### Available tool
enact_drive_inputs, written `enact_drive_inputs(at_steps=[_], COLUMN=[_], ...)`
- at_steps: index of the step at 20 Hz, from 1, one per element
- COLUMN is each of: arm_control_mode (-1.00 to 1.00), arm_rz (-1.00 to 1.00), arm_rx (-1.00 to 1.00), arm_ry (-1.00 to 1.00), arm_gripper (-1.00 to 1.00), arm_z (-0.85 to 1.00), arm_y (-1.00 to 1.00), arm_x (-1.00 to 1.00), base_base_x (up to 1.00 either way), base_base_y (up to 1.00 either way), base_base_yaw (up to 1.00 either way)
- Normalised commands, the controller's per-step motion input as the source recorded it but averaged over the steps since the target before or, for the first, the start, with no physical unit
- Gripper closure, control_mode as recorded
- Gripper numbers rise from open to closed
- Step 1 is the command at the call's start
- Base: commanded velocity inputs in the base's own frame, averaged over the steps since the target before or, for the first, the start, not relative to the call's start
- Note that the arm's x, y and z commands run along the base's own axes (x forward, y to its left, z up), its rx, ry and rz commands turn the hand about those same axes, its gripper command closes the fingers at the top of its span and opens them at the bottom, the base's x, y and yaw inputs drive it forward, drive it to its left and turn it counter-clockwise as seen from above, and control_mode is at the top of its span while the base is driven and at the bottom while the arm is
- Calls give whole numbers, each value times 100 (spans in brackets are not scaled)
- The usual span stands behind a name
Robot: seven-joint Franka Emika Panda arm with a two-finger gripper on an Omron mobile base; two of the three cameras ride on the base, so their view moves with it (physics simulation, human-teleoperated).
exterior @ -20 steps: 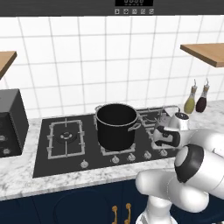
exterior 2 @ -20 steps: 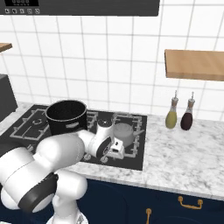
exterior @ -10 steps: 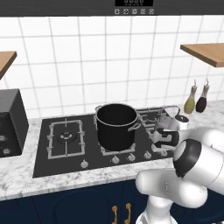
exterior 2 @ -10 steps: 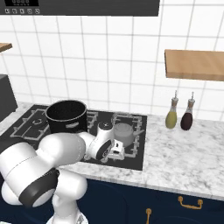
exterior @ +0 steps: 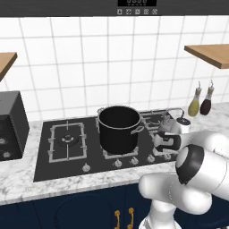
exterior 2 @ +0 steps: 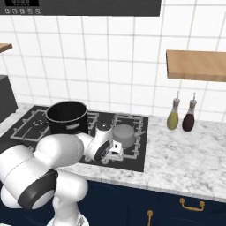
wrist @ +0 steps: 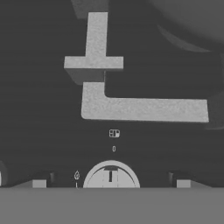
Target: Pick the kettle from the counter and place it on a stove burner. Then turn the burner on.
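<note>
The kettle (exterior 2: 125, 133) sits on the stove (exterior: 67, 154), on the front burner at the stove's right end, just to the right of the big black pot (exterior: 119, 128). Its thin wire handle stands up over it, and its lid is on, so what is inside cannot be seen. In the left base view the kettle (exterior: 177, 125) peeks out behind the robot's hand.

The big black pot stands on the middle of the stove. It has no lid, and it looks dark inside; nothing can be made out in it.

The claw (wrist: 110, 183) is low at the front of the stove, right over a round knob (wrist: 110, 176) with a line on it. Its 2 fingertips (wrist: 38, 183) stand wide apart, 1 on each side of the knob, and they hold nothing. Past the knob lies a pale grey bar of the burner grate (wrist: 144, 108).

2 bottles stand on the marbled surface (exterior 2: 185, 152) to the right of the stove, by the wall: a yellow-green bottle (exterior 2: 172, 118) and a dark bottle (exterior 2: 189, 120), close together. Above them hangs a wooden shelf (exterior 2: 196, 65).
</note>
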Motion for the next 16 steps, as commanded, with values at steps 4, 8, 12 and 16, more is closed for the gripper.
enact_drive_inputs(at_steps=[4,8,12,16], arm_control_mode=[-100,-100,-100,-100], arm_rz=[0,0,0,9], arm_rx=[0,0,0,0], arm_ry=[0,0,0,0], arm_gripper=[100,100,100,100], arm_z=[0,0,0,0], arm_y=[0,0,0,0], arm_x=[0,0,-1,-6], base_base_x=[0,0,0,0], base_base_y=[0,0,0,0], base_base_yaw=[0,0,0,0])
